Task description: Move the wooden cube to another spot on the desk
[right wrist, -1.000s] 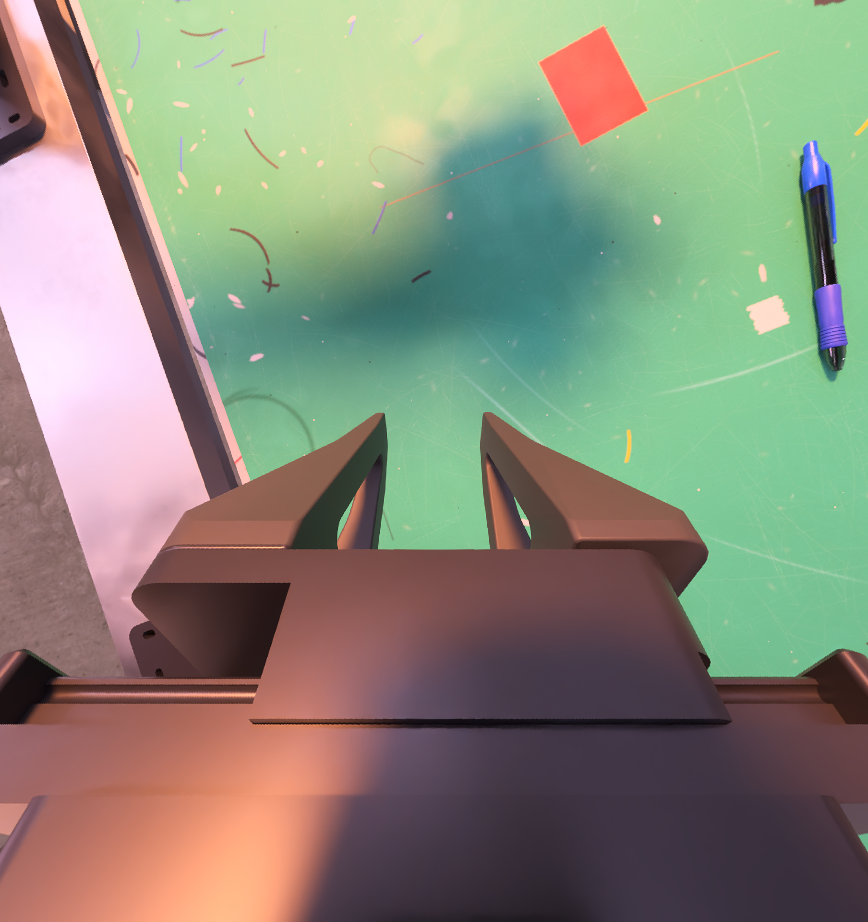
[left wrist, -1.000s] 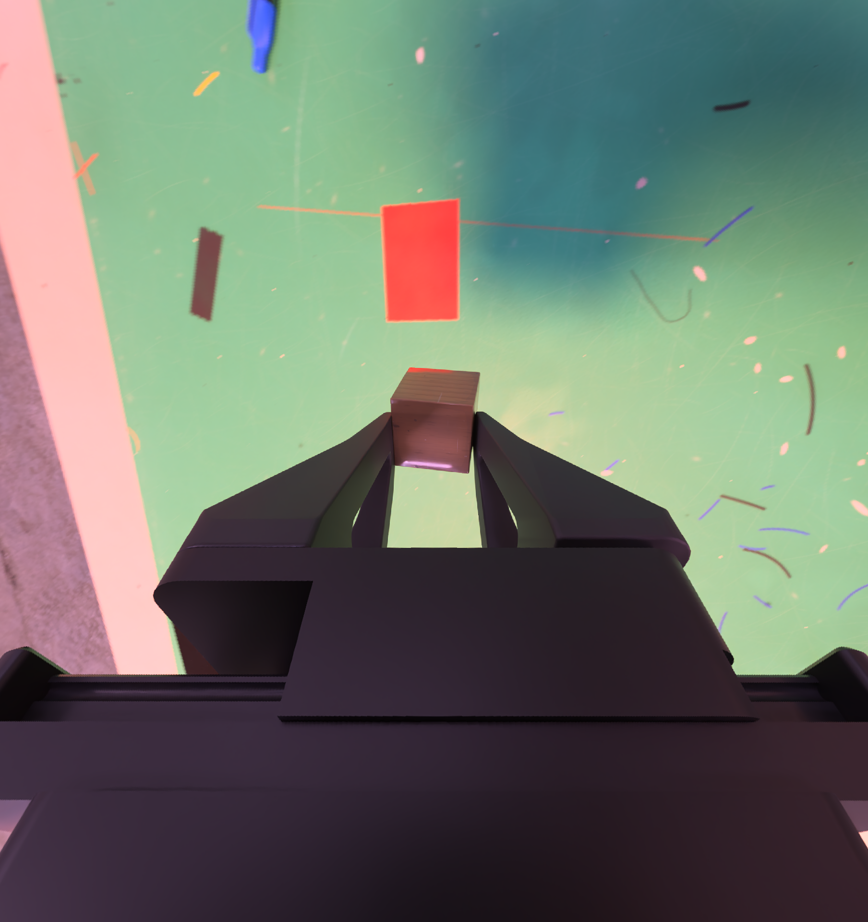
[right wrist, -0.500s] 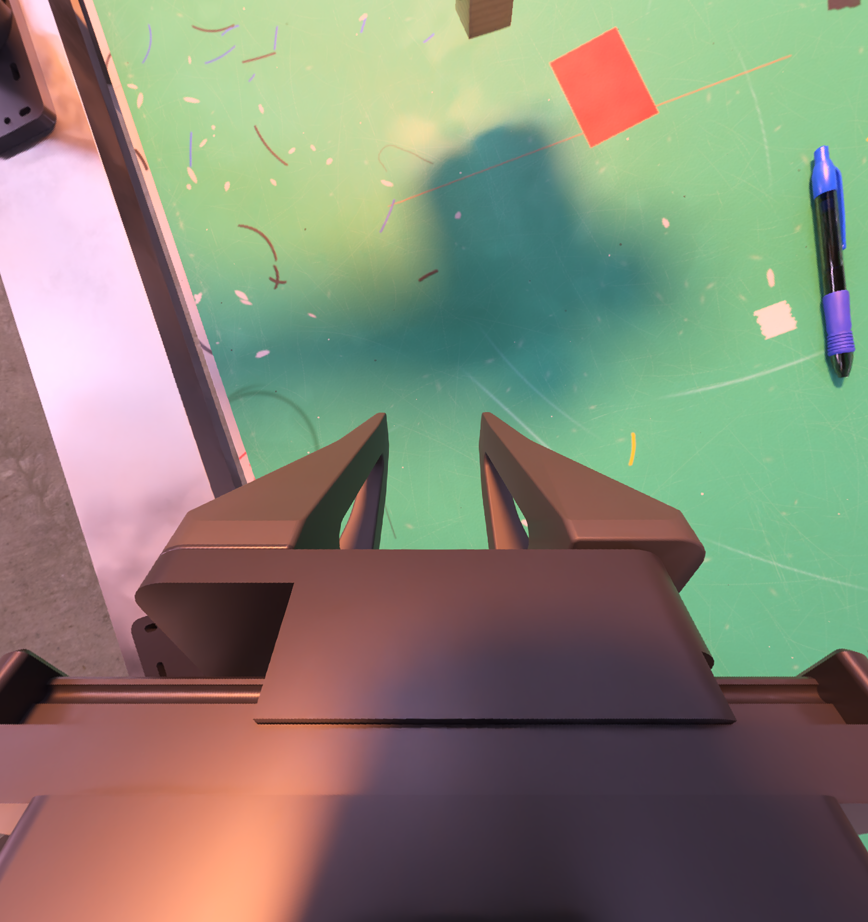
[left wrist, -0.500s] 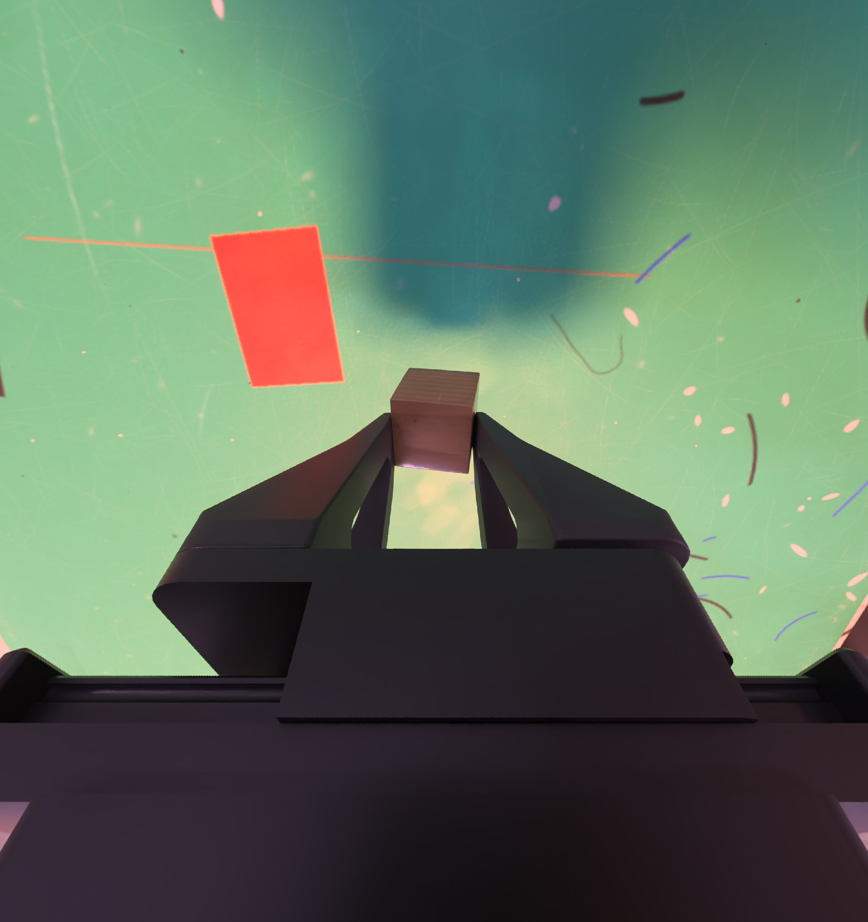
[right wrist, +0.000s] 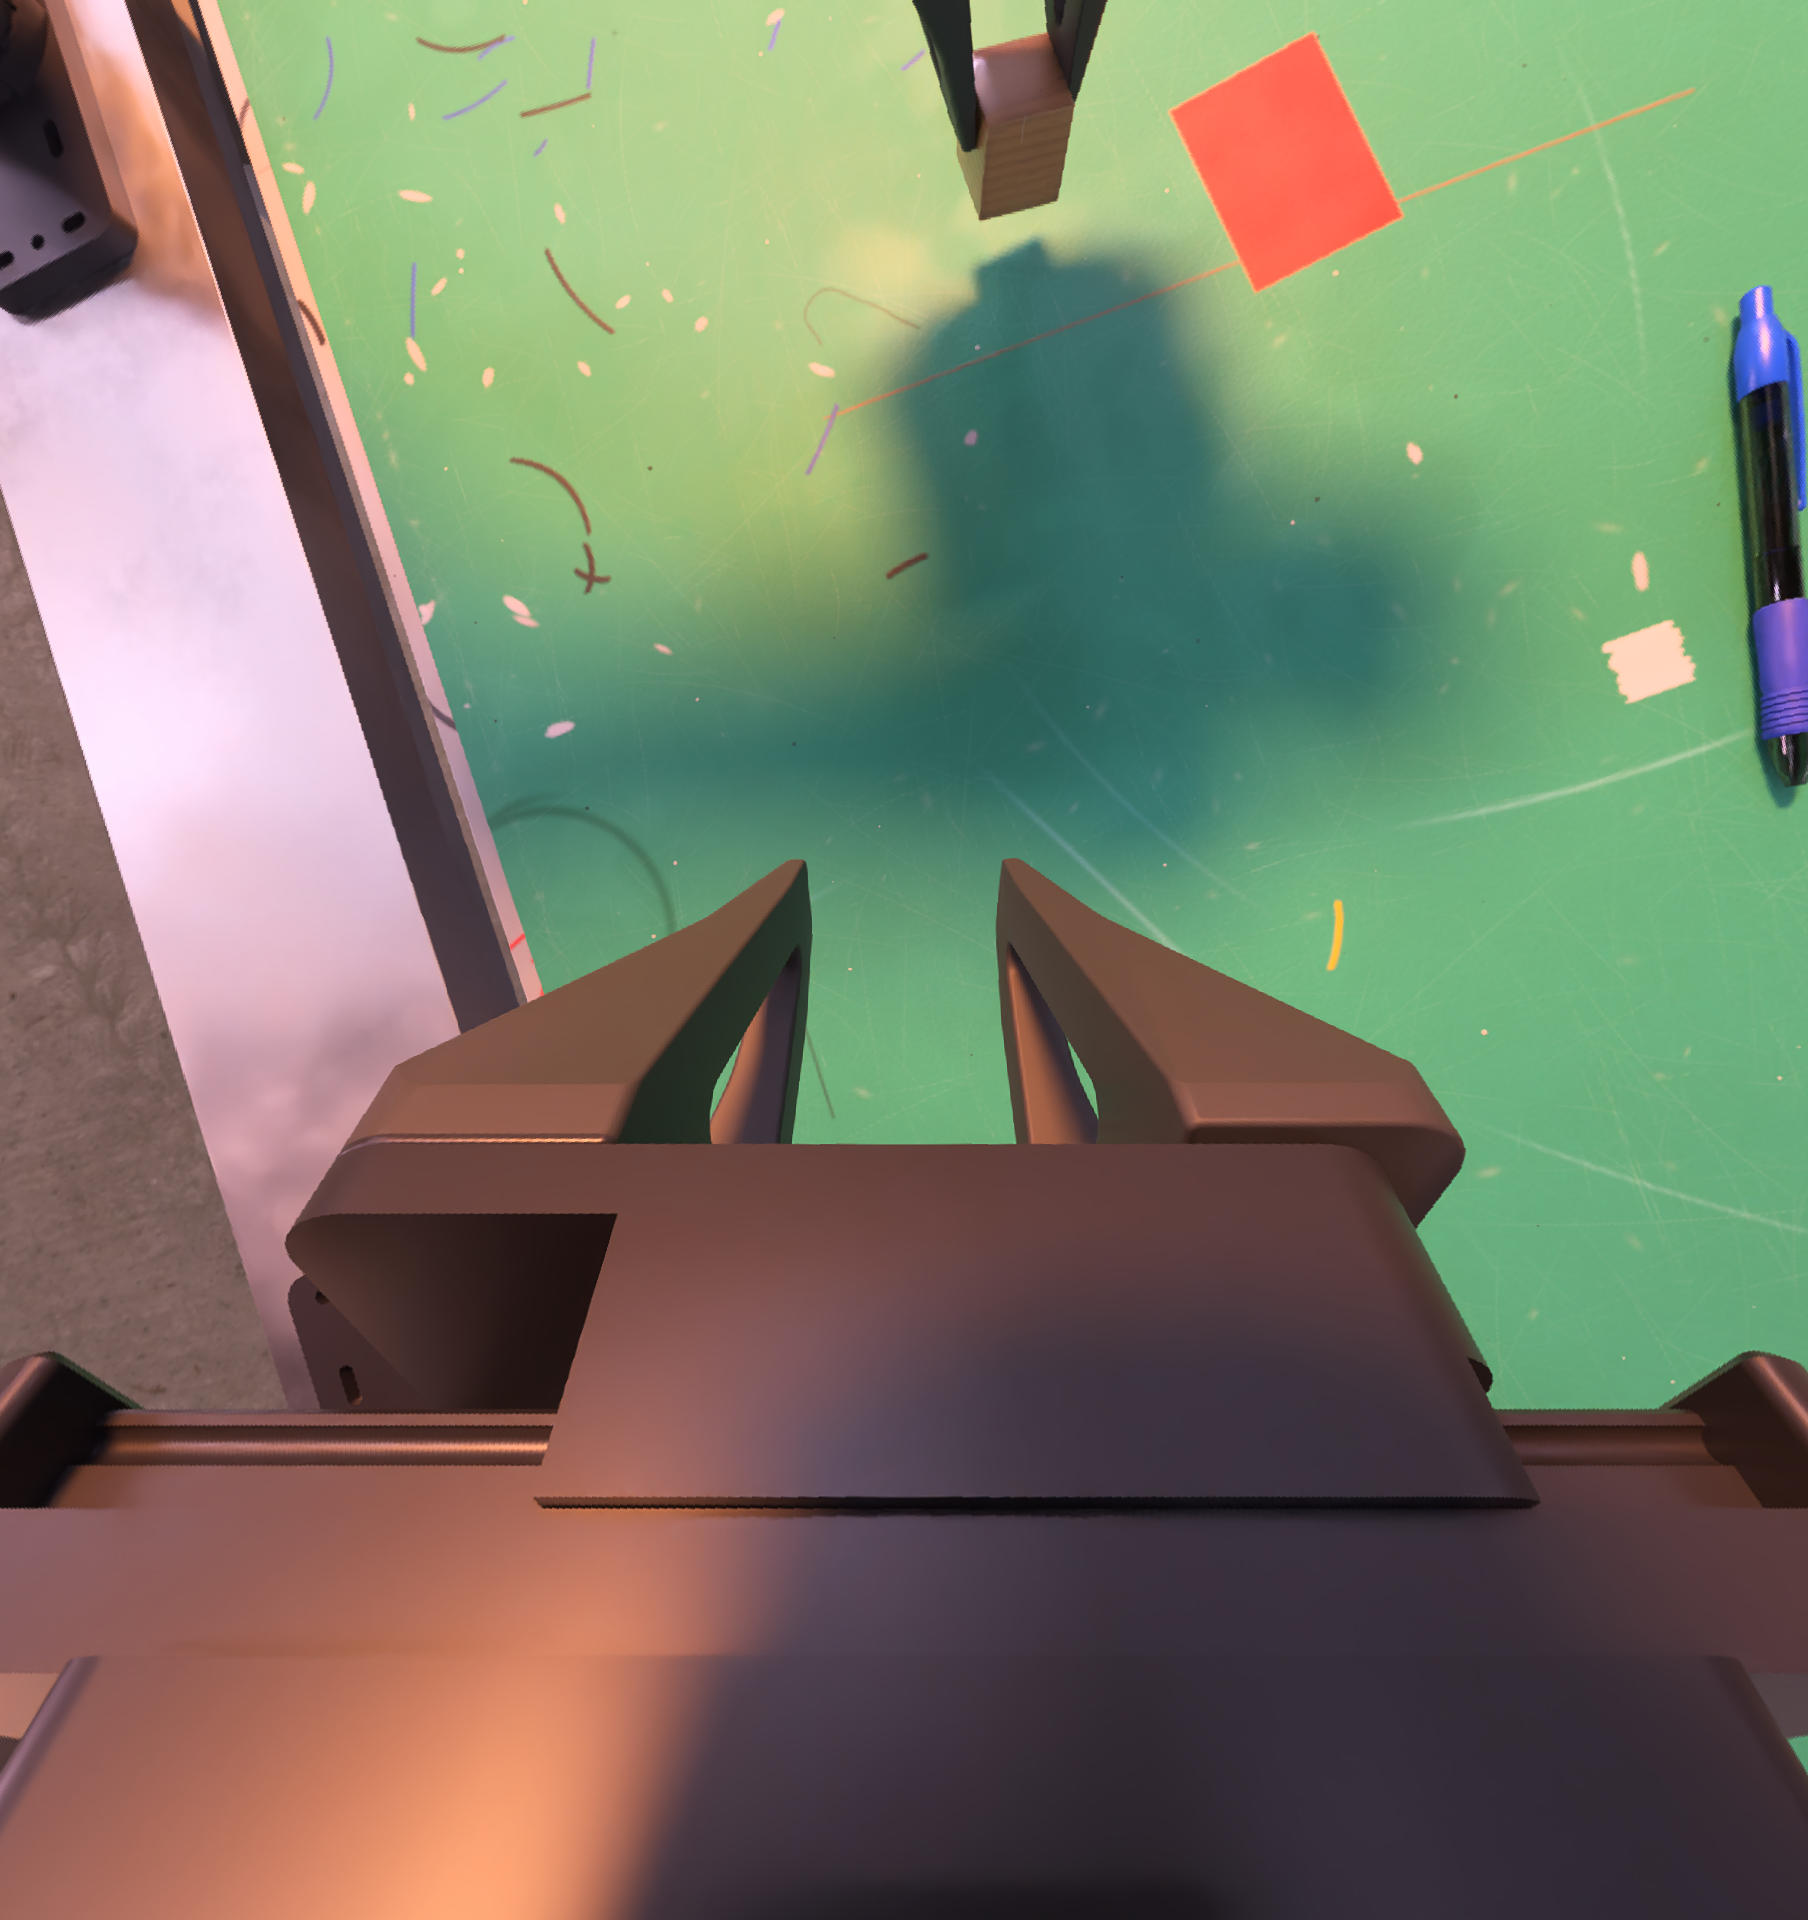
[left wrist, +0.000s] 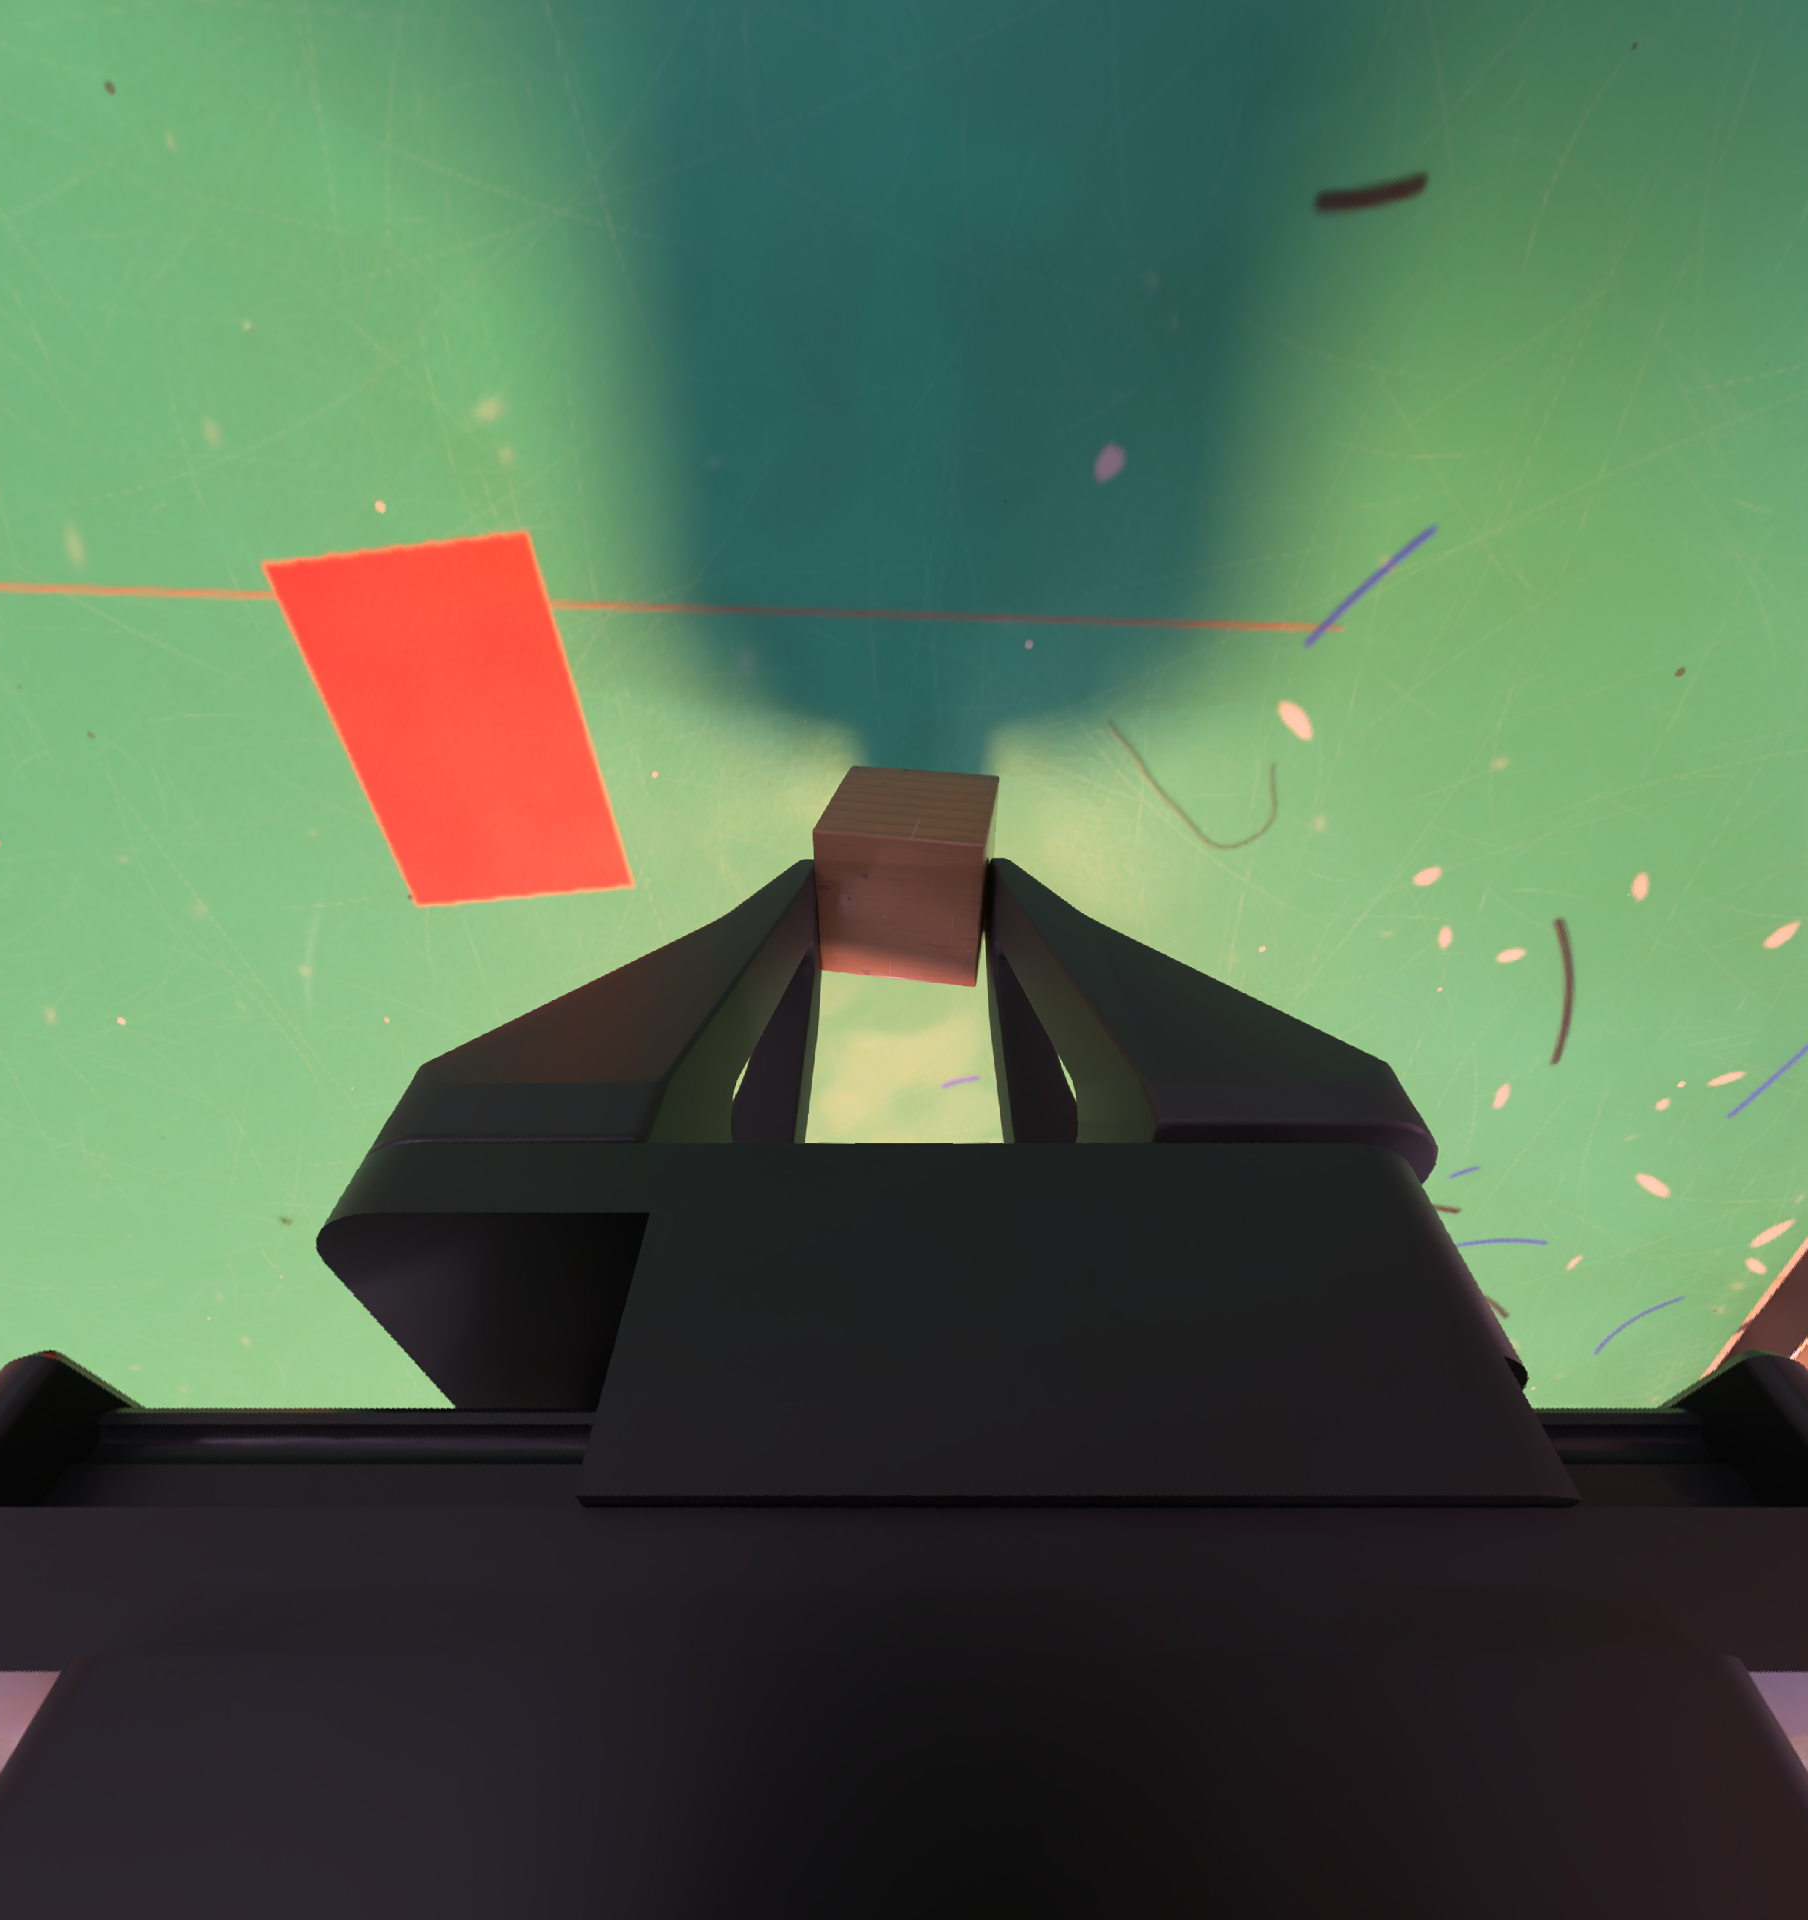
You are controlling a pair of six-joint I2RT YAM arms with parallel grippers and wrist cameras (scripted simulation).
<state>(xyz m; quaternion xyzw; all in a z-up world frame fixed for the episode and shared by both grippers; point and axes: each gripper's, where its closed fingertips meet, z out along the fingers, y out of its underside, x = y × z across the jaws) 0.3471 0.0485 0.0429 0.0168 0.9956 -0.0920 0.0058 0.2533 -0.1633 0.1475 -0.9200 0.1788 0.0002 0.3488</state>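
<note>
Since the earlier frames, the red rectangle has slid leftward across the left wrist view and the dark shadow has swung in directly beyond the cube, while in the right wrist view the left gripper has come into the top edge where only bare mat was seen a second ago. On the green desk mat, scuffed and flecked with small marks, most of the task is judged to be done: the wooden cube is lifted clear of the surface and has been carried away from the red rectangle, so that lowering, release and withdrawal are what is left. By the left gripper the cube is clamped between the two fingers, one pressed against each side face. Nothing is held by the right gripper; its fingers stand apart over bare mat, near the desk's pale metal edge. Height above the mat is better judged from the right wrist view, where the cube is seen apart from its shadow; a blue pen and a small pale patch, well to the side, are shown only there. Only in the left wrist view is the contact of the fingers on the cube's faces seen closely.
</note>
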